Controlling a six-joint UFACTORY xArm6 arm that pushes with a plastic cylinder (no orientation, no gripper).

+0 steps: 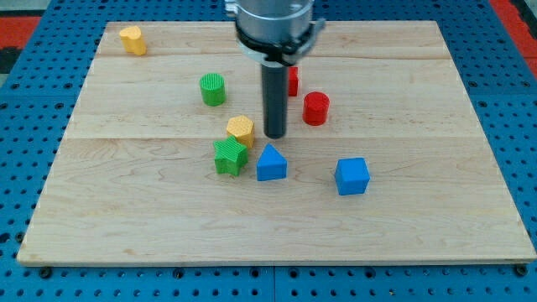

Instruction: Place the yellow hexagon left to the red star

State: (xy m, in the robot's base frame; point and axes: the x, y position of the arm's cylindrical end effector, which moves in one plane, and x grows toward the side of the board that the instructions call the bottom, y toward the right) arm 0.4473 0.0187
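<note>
While the yellow hexagon [241, 129] is sitting just left of centre, touching the green star [229, 157] below it, the job is looking unfinished. My tip [275, 134] is standing just beside the hexagon's right edge; being a bare rod, it is holding nothing. The red block [293, 80] right of the rod, mostly hidden, is probably the red star, further up the frame. The hexagon is lying flat, with no clear long axis or facing.
</note>
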